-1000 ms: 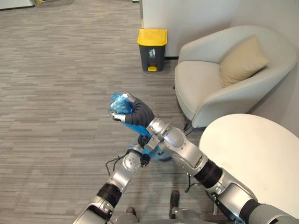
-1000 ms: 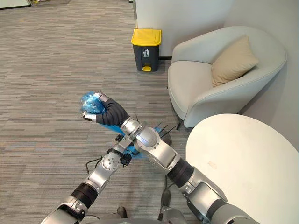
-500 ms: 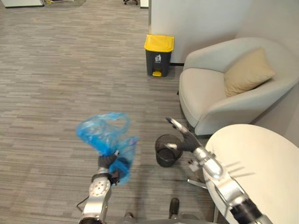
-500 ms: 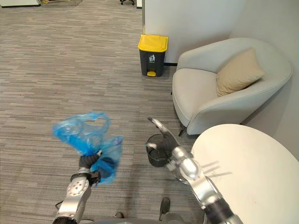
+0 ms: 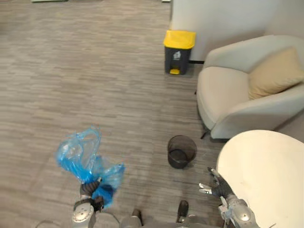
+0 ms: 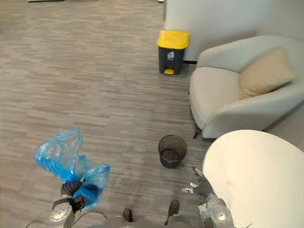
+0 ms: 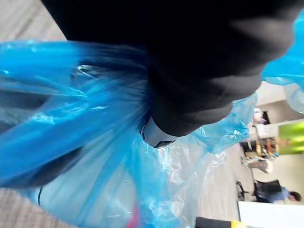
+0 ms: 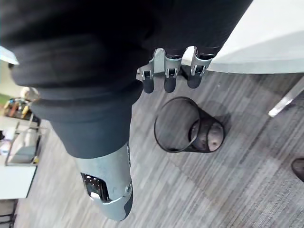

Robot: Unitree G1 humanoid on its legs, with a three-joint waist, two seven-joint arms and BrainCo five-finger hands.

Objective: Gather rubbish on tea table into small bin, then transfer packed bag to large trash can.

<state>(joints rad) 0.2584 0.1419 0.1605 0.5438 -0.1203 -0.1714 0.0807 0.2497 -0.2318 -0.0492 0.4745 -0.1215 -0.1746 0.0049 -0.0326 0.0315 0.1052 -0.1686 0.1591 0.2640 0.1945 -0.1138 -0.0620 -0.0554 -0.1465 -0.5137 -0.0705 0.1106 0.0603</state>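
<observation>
Bag (image 5: 78,154) clutched in left robot hand (image 5: 88,188), right robot hand (image 5: 216,186) relaxed

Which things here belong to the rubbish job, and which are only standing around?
Job: blue bag in the left hand, small bin, yellow-lidded trash can, tea table.
Standing around: armchair, cushion.

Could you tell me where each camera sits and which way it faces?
Left eye view: head, looking down at small bin, armchair; left hand lower left, right hand lower right.
Right eye view: beside it, same scene.
Left wrist view: left wrist, facing into the blue bag it grips.
Right wrist view: right wrist, past open fingers down at the small bin.
Shared: eye views and right wrist view show the small bin.
</observation>
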